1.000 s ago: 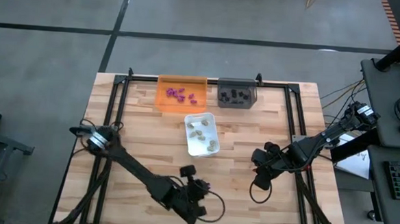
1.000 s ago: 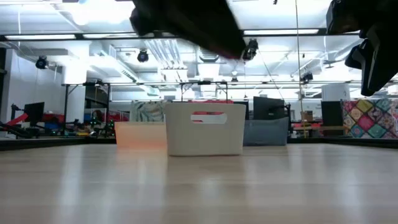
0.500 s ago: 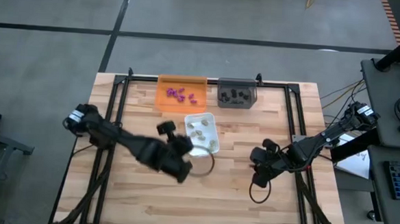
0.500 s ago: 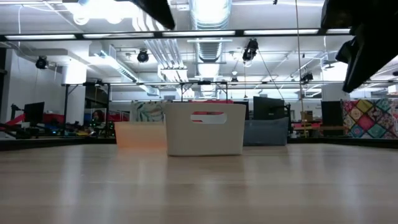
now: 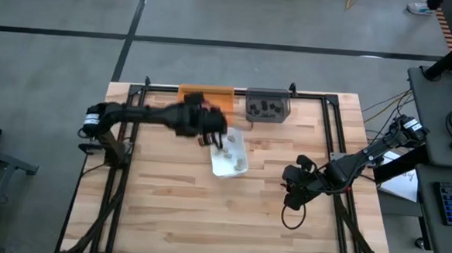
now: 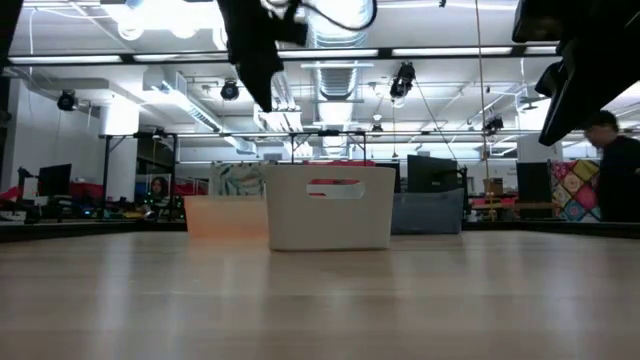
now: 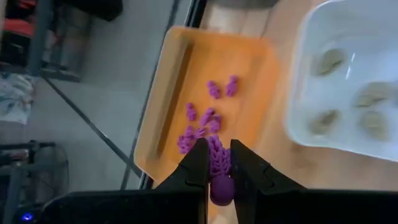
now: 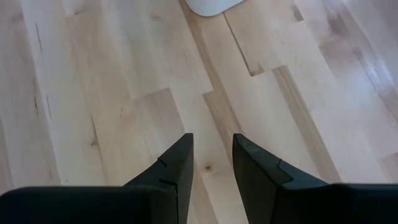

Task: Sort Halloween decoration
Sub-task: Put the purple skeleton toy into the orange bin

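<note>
Carrying a purple piece to the orange tray

My left gripper (image 7: 217, 167) is clenched on a knobbly purple toy piece (image 7: 219, 174), hovering above the glossy orange tray (image 7: 166, 112) where more purple pieces (image 7: 205, 118) lie; just beside it, the white tray (image 7: 298, 106) holds pale beige lumps (image 7: 328, 61). Next I judge I must release over the orange tray. My right gripper (image 8: 211, 163) waits over bare wooden worktop (image 8: 112, 93), fingers apart, grasping nothing.

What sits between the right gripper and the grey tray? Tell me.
Only bare wooden table, as the high view shows. The right gripper hangs open over empty boards, the grey tray holding black pieces sits at the far edge, and the white tray lies off to the side.
</note>
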You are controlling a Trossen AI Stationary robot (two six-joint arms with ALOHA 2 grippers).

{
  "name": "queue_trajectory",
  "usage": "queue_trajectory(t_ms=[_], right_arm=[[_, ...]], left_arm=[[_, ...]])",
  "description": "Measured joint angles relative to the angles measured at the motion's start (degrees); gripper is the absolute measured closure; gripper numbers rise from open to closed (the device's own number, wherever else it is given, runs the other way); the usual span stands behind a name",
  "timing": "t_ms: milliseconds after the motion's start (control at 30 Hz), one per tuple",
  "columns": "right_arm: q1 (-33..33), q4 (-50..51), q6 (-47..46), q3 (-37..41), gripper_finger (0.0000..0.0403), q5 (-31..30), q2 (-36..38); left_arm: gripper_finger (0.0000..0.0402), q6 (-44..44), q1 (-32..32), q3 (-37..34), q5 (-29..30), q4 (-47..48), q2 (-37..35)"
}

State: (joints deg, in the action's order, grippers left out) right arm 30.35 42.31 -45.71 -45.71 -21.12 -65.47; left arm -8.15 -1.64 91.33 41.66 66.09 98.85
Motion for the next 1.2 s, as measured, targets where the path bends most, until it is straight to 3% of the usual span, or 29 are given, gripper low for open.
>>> queue_trajectory(t_ms=[200, 400, 600, 900, 1200], right_arm=[[0.0, -1.0, -0.1, 0.0, 0.0303, -1.7, 0.0], [0.0, -0.9, -0.1, 0.0, 0.0303, -3.0, 0.0], [0.0, -0.9, -0.8, 0.0, 0.0303, -3.0, 0.0], [0.0, -1.0, -0.9, 0.0, 0.0303, -3.0, 0.0], [0.0, -1.1, -0.9, 0.0, 0.0303, -3.0, 0.0]], left_arm=[[0.0390, 11.5, -13.7, 0.0, -14.5, -6.8, 0.4], [0.0390, 13.0, -27.6, 0.0, -27.0, -11.9, 3.5], [0.0390, 10.1, -36.6, -0.1, -29.3, -12.1, 9.1], [0.0387, 12.0, -39.6, -0.1, -30.0, -14.5, 15.2], [0.0318, 11.5, -39.6, -0.1, -28.7, -16.6, 16.4]])
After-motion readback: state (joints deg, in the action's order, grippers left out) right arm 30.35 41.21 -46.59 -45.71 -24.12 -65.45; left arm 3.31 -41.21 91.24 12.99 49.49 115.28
